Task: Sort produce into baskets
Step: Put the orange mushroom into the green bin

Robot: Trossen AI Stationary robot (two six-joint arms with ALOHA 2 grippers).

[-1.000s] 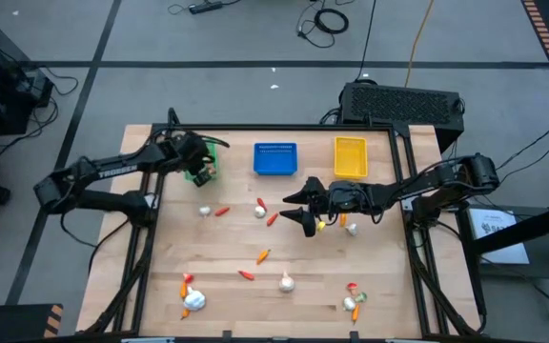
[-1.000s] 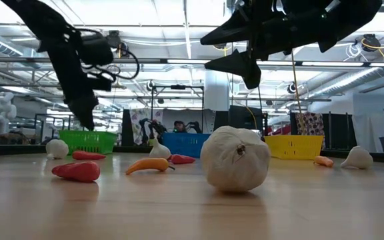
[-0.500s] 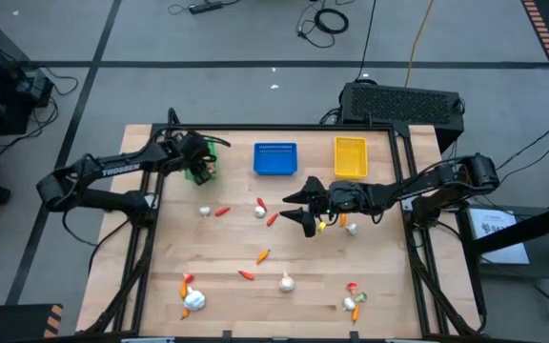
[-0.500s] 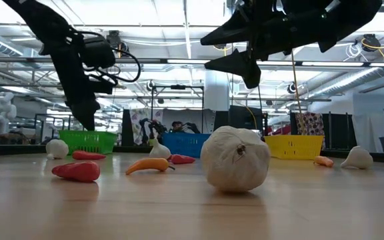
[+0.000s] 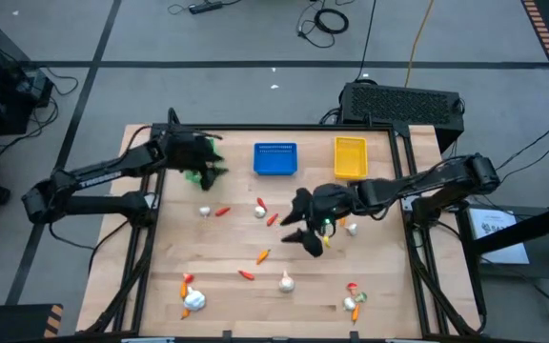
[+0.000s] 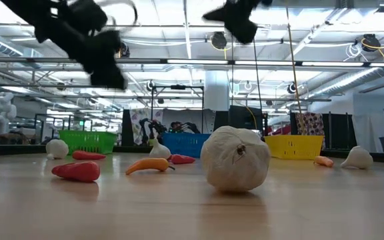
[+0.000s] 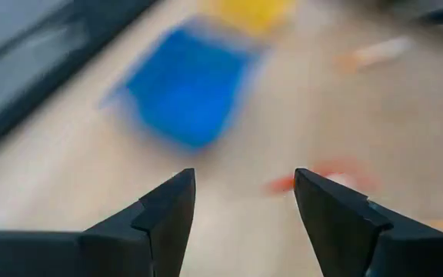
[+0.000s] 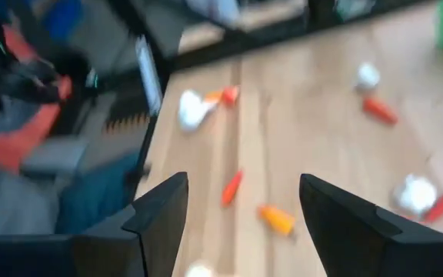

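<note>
From above, the left gripper [image 5: 213,164] hangs empty-jawed over the green basket [image 5: 198,174] at the table's [image 5: 217,305] far-left corner while the right gripper [image 5: 298,227], spread and empty, hovers mid-table above scattered produce [image 5: 264,254]; wrist views confirm parted fingers [image 7: 168,211], suggesting another pick follows.

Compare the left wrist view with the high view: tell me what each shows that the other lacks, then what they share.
Only the left wrist view: the left gripper up close, its fingers apart with nothing between them.

Only the high view: the green basket partly under the left arm, the right gripper over mid-table, the garlic bulbs near the front edge, and the large black box behind the table.

Both: the blue basket, the yellow basket and the wooden table.
</note>
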